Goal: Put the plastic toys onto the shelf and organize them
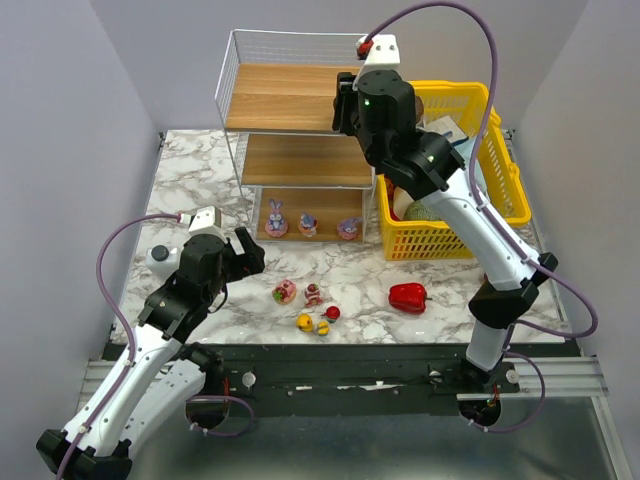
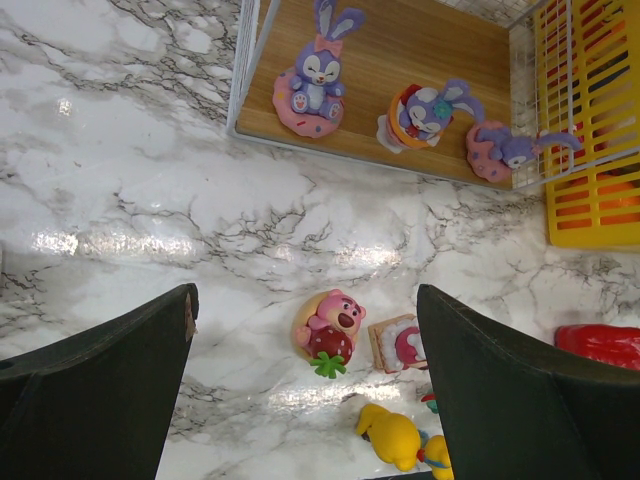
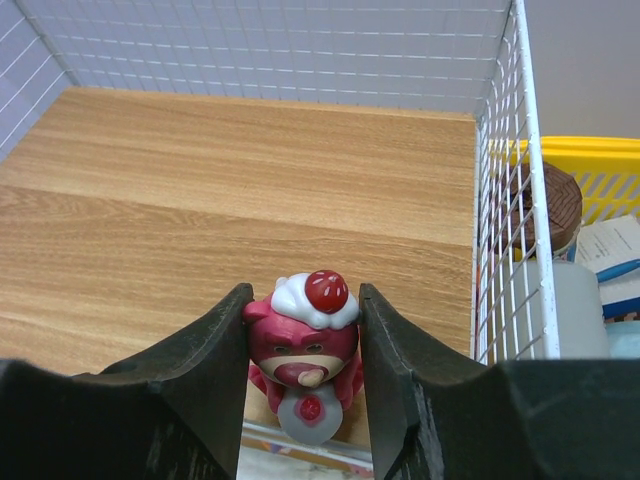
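Right gripper (image 3: 303,300) pinches pink bear (image 3: 300,345) by its sides, over top board of shelf (image 3: 250,180), toward the board's 5 o'clock corner in the wrist view. Left gripper (image 2: 305,295) spread wide above table (image 2: 120,180). Strawberry bear (image 2: 330,325), cake (image 2: 400,345) and yellow duck (image 2: 390,435) lie loose beneath it. Three bunnies (image 2: 315,75) at its 12 o'clock, on bottom board.

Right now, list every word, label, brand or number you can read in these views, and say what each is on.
No readable text in any view.
Bear, shelf, basket: no lettering shows.
White card in the basket: any print is too blurred to read.
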`<state>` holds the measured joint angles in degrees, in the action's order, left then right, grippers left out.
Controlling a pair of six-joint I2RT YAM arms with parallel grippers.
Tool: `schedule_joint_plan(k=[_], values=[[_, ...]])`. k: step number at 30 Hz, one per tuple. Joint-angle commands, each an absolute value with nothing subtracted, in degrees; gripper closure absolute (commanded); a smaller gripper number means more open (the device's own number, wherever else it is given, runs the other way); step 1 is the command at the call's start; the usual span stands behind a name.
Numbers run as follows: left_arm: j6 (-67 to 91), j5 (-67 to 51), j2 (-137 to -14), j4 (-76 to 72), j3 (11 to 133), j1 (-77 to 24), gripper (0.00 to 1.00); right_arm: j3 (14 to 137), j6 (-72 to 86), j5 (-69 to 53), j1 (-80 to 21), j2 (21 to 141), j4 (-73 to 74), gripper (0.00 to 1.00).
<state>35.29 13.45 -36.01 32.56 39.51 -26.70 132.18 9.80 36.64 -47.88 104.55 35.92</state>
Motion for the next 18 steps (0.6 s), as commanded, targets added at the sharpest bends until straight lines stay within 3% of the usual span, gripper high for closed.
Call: schedule_joint_plan(k=[1, 9, 18], values=[[34.54, 14.94, -35.77, 32.87, 39.29, -26.54, 0.01, 129.29, 7.30, 40.86, -47.37, 104.68, 34.28, 0.60], [34.54, 14.85, -35.86, 32.87, 39.20, -26.54, 0.01, 127.45, 6.50, 45.09, -47.37, 104.24, 32.17, 0.57], [34.63, 14.77, -36.03, 32.87, 39.37, -26.54, 0.01, 125.24, 7.56, 42.72, -47.37, 102.74, 31.20, 0.36]])
